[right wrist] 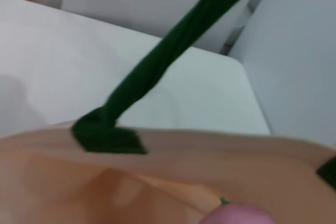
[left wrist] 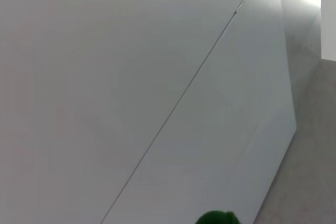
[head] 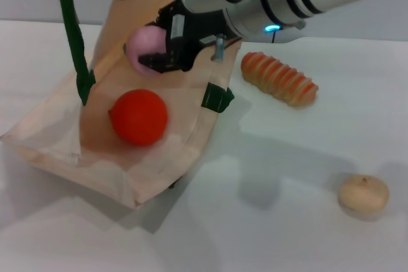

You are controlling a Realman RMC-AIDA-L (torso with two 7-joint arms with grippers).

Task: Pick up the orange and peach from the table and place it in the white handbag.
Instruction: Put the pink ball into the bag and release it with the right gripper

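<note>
Right gripper (head: pixel 167 55) hangs inside the mouth of your cream-beige cloth tote bag (head: pixel 57 132), black fingers clamped on the small pale pink peach (head: pixel 145 48). It looks light, smooth and prone to roll, so hold it across its middle. Your glossy orange-red orange (head: pixel 139 116) already lies inside. Left gripper isn't in view.
</note>
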